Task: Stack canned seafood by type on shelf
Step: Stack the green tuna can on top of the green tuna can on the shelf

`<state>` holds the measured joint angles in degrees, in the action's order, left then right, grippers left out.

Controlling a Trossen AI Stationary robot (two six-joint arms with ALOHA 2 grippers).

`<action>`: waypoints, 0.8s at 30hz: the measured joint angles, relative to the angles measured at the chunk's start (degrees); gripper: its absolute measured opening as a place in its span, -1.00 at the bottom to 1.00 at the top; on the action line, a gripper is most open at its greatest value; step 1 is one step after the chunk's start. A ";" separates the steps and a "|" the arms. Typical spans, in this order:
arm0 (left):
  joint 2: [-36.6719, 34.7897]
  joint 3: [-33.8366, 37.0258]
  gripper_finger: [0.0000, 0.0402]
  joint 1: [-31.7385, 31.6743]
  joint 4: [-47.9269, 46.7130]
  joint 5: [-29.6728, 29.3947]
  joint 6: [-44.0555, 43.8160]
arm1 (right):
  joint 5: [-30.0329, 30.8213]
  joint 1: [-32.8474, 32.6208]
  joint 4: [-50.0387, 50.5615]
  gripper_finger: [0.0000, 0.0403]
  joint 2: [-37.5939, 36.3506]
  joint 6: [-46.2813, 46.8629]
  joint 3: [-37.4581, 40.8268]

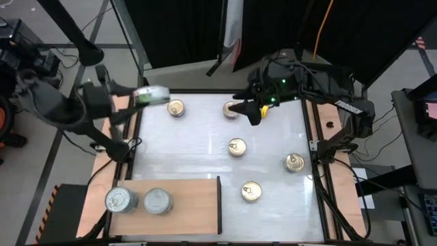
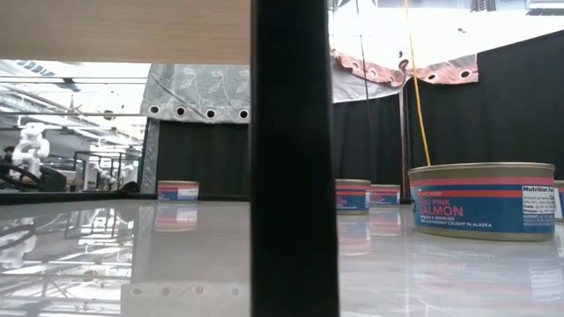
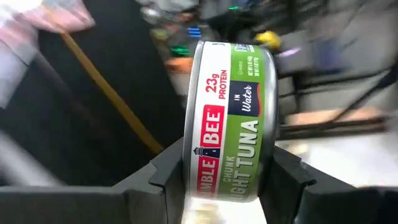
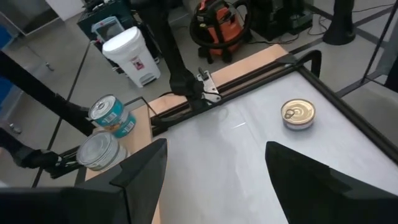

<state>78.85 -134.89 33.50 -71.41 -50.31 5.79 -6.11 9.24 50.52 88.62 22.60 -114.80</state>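
On the shelf [image 1: 184,205], at the near left of the worktop [image 1: 205,147], we see two silver-lidded tins [image 1: 138,200]. Beyond them five gold-lidded tins [image 1: 237,147] lie scattered. The left gripper [image 1: 140,98] hangs over the far left edge, clenched on a green tuna tin [image 3: 231,124] held on its edge; the label is readable only in the left wrist view. The right gripper [image 1: 254,109] waits at the far edge, fingers [image 4: 140,171] apart and empty. In the low view a dark post hides the middle, and neither arm appears there.

A robotics lab: black curtains [image 1: 184,31], loose cables [image 1: 355,147], a shop vacuum [image 4: 219,25] beside the table.
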 joint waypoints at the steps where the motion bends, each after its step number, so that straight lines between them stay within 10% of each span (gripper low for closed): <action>1: -0.31 0.00 -0.21 0.00 -1.34 3.65 -4.65 | -0.04 0.46 -0.13 0.30 0.00 -0.25 0.00; 9: -1.43 0.17 -0.21 0.69 -12.64 30.21 -44.25 | -4.61 3.47 -1.09 0.30 0.00 -2.94 0.02; 14: -1.42 0.11 -0.21 1.57 -14.66 33.86 -55.60 | -6.17 1.97 -5.54 0.30 0.00 -6.98 0.11; 24: -4.26 0.11 -0.21 1.31 -12.02 50.50 -82.51 | 8.66 -13.38 -36.76 0.30 4.24 -47.57 0.05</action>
<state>74.58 -134.78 34.81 -83.43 0.19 -76.72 2.55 -4.13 13.76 92.86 -24.97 -114.75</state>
